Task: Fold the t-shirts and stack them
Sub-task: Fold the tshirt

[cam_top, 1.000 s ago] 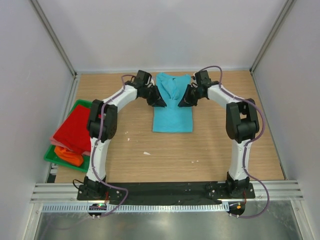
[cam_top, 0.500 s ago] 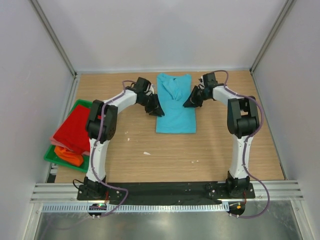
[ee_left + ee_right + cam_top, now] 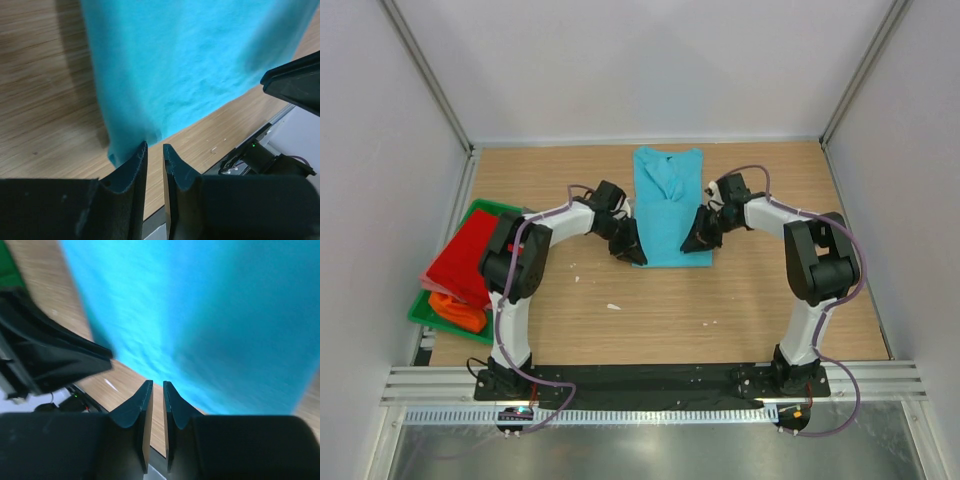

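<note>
The turquoise t-shirt (image 3: 668,215) lies on the wooden table (image 3: 750,300), a little toward twelve o'clock from the middle. It is folded into a long, narrow rectangle. The cloth is soft and matte, flat over most of its length, and bunched into a rumpled ridge near the collar at the far end. Its near hem runs straight across.

The left gripper (image 3: 632,255) sits low at the shirt's seven o'clock corner. In the left wrist view the left gripper (image 3: 154,150) has its black, tapered fingers a narrow slit apart, with bare wood showing through the gap. The cloth's corner lies just beside the tips, and I cannot tell whether it touches them.

The right gripper (image 3: 692,243) mirrors it at the five o'clock corner. In the right wrist view the right gripper (image 3: 156,386) shows the same thin gap, and its tips are right at the blurred blue hem.

At nine o'clock, against the table's left edge, is a green plastic tray (image 3: 418,313). The red t-shirt (image 3: 468,255) is draped loosely over it and spills past the rim. The orange t-shirt (image 3: 460,310) is crumpled at the tray's near end.

From three through six to eight o'clock the grained wood lies open between the shirt and the arm bases. White walls close in the far and side edges.
</note>
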You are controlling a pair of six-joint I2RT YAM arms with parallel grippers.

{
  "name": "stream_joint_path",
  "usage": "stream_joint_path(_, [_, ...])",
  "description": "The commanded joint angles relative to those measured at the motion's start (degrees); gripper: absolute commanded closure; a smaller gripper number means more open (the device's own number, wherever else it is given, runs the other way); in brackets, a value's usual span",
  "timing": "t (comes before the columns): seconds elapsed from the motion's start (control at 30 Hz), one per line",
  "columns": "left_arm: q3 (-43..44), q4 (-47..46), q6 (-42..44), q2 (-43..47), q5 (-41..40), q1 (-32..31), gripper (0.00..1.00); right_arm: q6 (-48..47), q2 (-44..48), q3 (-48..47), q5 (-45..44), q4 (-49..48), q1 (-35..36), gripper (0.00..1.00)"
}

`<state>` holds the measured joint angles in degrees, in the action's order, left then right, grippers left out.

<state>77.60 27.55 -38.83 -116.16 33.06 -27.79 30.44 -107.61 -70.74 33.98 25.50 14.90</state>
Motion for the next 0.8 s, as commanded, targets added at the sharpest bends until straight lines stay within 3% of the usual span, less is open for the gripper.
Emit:
stream_joint_path(0.0, [-2.00, -2.06, -0.46, -0.03, -1.77, 0.55, 0.81, -2.31, 2.23, 4.11, -0.93, -1.06, -1.88, 0.81])
stream_joint_path(0.47, [-15.72, -5.49, -2.22, 3.22, -3.79, 0.46, 0.84, -1.70, 7.41, 23.18, -4.18, -3.44, -5.49, 0.81])
stream_joint_path(0.77, [-26.88, -7.16, -5.37, 12.97, -6.34, -3.49, 0.85, -1.34, 15.85, 33.03, -2.78, -4.84, -5.49, 0.79])
